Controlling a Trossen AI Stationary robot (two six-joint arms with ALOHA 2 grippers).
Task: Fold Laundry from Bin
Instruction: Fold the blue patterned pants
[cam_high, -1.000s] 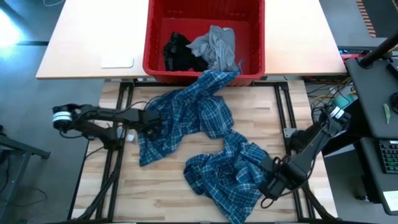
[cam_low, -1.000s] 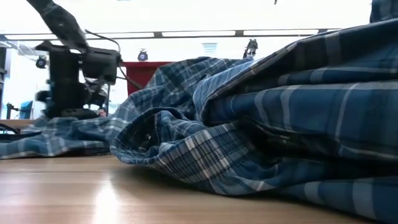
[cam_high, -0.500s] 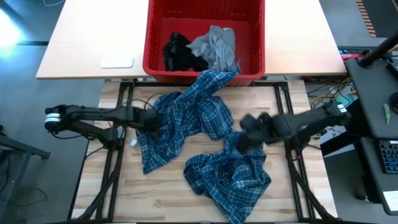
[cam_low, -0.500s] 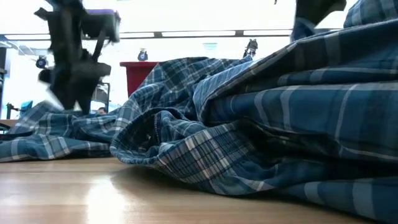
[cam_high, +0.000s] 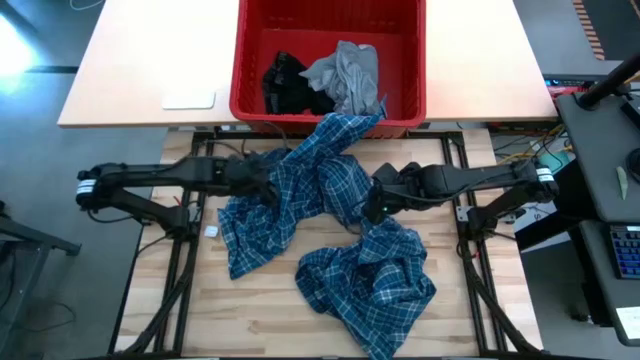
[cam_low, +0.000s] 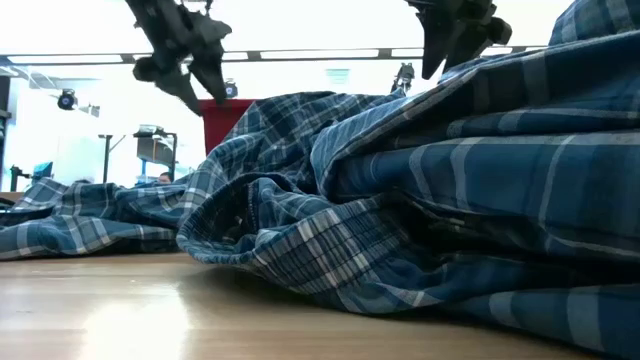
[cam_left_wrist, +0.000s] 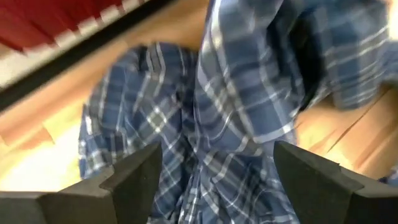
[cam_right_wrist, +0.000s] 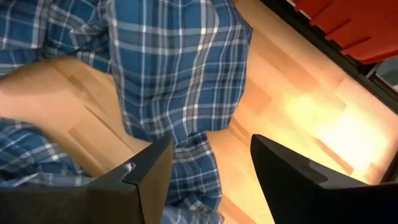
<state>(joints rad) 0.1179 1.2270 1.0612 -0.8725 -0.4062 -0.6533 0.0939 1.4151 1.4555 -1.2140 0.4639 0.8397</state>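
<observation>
Your plaid shirt (cam_high: 330, 230) sprawls crumpled across the wooden desk (cam_high: 250, 310), one end draped up over the rim of the red bin (cam_high: 410, 60). Inside it lie the grey T-shirt (cam_high: 348, 72) and the black garment (cam_high: 285, 85), partly covered. Your left end effector (cam_high: 262, 180) hovers over the shirt's left side, fingers spread, pinching nothing. Your right end effector (cam_high: 378, 205) hangs above its middle, also spread. In the low view the shirt hides most of the bin.

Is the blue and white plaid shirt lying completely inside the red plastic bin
No, the blue-and-white plaid shirt sprawls across the wooden table, with only one end draped over the red plastic bin's front rim.
</observation>
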